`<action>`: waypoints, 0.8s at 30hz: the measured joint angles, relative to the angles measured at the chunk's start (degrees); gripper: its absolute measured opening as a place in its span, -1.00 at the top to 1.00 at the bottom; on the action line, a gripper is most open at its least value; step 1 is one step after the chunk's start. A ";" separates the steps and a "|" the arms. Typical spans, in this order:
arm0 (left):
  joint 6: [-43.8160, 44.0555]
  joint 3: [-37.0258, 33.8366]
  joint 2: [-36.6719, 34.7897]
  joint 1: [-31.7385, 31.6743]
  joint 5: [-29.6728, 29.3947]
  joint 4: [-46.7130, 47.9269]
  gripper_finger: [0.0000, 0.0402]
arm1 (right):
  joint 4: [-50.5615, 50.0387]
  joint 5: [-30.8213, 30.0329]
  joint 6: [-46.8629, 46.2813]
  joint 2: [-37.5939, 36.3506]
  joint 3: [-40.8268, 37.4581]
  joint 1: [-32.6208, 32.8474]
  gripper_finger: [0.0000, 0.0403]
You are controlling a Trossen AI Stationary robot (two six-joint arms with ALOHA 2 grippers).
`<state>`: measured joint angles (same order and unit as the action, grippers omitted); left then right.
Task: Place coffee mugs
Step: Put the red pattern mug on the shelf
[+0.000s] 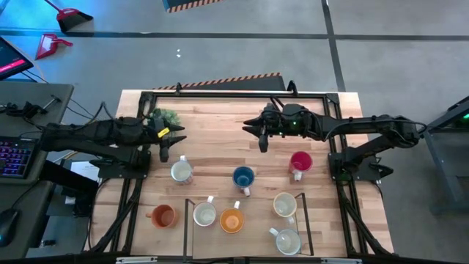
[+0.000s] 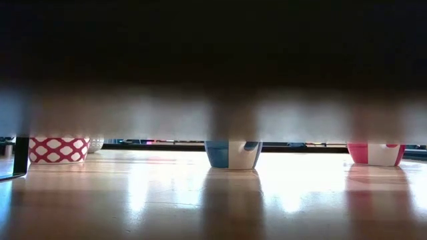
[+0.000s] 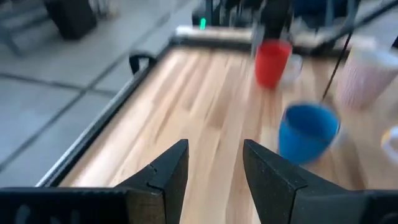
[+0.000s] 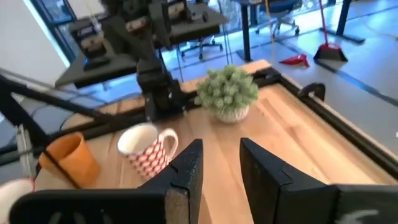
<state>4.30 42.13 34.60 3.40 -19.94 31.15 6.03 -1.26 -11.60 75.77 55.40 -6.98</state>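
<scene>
White mug (image 1: 181, 171) just beside left pincer (image 1: 163, 155).

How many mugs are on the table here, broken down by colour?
White/cream mugs: 4
Orange mugs: 2
Blue mug: 1
Red mug: 1
Total: 8 mugs
</scene>
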 joint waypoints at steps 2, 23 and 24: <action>0.58 1.31 1.09 0.03 1.27 3.12 0.29 | -1.23 0.02 -0.02 0.00 0.00 0.53 0.58; 16.33 1.42 12.40 0.09 18.70 25.67 0.29 | -14.57 -4.64 -2.10 0.00 0.02 6.29 0.58; 17.02 1.42 12.98 0.16 20.04 25.92 0.29 | -14.57 -4.63 -2.12 0.00 0.02 6.29 0.58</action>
<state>21.31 43.55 47.57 3.56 0.11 57.07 -8.54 -5.89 -13.71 75.77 55.42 -0.69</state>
